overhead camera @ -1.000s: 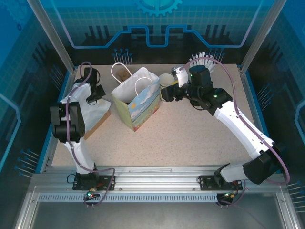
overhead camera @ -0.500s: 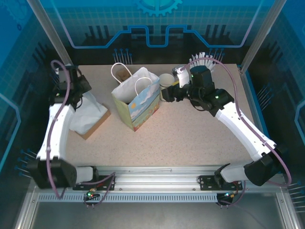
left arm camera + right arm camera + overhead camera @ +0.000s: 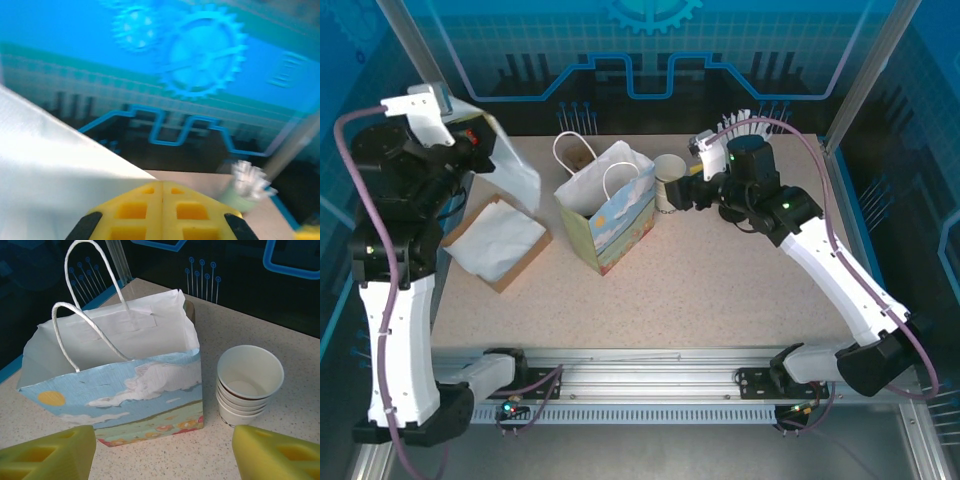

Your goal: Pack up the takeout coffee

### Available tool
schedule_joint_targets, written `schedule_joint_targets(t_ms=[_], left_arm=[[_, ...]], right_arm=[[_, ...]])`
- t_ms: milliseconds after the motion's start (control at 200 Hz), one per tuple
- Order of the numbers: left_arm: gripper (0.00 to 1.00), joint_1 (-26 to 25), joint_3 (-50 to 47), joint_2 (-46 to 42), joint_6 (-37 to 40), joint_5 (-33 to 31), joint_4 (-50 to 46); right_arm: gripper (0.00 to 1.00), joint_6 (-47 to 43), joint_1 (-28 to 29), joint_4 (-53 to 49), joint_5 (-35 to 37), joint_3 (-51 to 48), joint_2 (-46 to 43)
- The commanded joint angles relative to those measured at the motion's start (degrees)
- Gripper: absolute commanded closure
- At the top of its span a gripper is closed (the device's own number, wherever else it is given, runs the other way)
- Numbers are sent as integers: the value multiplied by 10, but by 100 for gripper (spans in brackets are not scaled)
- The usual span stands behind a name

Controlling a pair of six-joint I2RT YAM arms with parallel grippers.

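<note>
Bag (image 3: 150,390) stands open, stacked white cups (image 3: 246,402) just beside it

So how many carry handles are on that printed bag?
2. One white handle rises from the printed bag's near wall, the other handle from its far wall. None seems hidden.

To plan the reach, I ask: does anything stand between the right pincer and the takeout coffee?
Yes. The open paper bag stands between the right pincer and a brown bit behind its far corner, probably the coffee, mostly hidden. The stack of white cups stands beside the bag, near that path.
</note>
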Motion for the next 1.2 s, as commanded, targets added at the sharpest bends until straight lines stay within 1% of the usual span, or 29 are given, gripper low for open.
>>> schedule_joint_targets(t_ms=[0,40,70,230,325,395,470,545,650,725,895,996,1091,1196], left_arm=[[100,-47,58,49,37,102,-42],[100,-63,86,69,45,120,-54],[100,-73,103,84,47,121,-62],[100,-120,162,146,37,75,-61],[100,-135,195,179,25,62,-45],[100,-138,220,201,11,89,-31],[100,-139,262,233,16,136,-48],[100,-139,297,254,56,178,-72],[100,-139,338,271,135,199,-126],[100,-139,340,270,187,217,-148],[100,-137,342,263,302,209,-213],[100,-137,345,266,353,183,-244],[100,-136,357,268,382,180,-269],[100,-135,358,255,389,194,-271]], right_arm=[[26,-14,6,-18,24,20,-15],[26,-15,6,-21,29,21,-16],[26,-16,5,-23,32,21,-17],[26,-18,-1,-29,42,17,-24],[25,-17,-2,-33,42,15,-28],[26,-17,-3,-36,45,14,-28],[25,-19,-3,-41,48,13,-29],[26,-19,-4,-40,50,7,-35],[25,-20,-7,-40,49,4,-37],[25,-20,-8,-38,48,3,-35],[25,-15,-9,-34,37,0,-26],[25,-11,-9,-32,32,0,-22],[25,-7,-8,-30,25,0,-17],[25,-2,-8,-27,19,0,-11]])
